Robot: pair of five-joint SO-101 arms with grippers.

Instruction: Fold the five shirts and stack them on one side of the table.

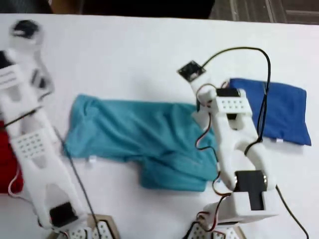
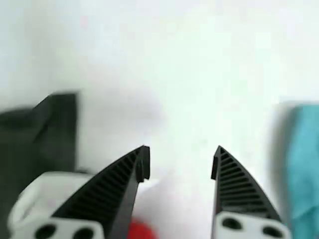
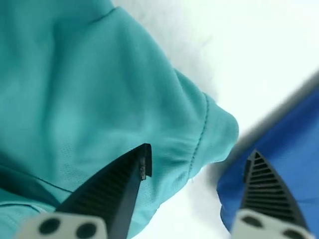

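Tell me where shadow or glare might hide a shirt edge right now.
High view: even light, the teal shirt and blue shirt stand out on the white table, no harsh glare. Right wrist view: a dark shadow band runs along the blue shirt's edge, beside the teal shirt. Left wrist view: table very bright, a faint grey shadow ahead of the open left pincer.

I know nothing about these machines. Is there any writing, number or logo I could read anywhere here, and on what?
No text can be read in any view.
Dark lines on the left arm: rows of small holes, blurred, not writing.
Hem tag on the teal shirt: too small to read.
Edge tag on the blue shirt: too small to read.
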